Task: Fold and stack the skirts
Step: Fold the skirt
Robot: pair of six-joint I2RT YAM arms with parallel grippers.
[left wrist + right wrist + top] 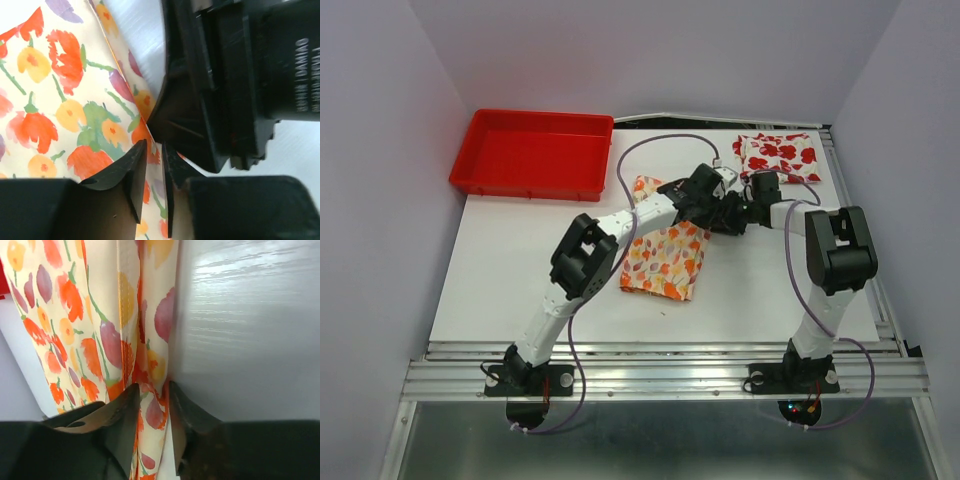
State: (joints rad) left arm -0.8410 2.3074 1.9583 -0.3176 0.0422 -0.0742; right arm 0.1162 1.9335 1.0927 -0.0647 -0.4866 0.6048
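The cream skirt (663,255) with small orange, red and yellow marks lies mid-table, partly folded. My left gripper (718,212) and right gripper (732,216) meet at its right edge. In the left wrist view the left gripper (154,152) is opening at the cloth's edge (75,100), with the right gripper's black body just beyond it. In the right wrist view the right gripper (152,392) is opening at a bunched fold of the same cream skirt (100,330). The white skirt with big red flowers (778,154) lies folded at the back right.
A red plastic tray (533,153) stands at the back left. Cables (655,143) loop over the table behind the arms. The two wrists are very close together. Grey walls close in the left, right and back sides.
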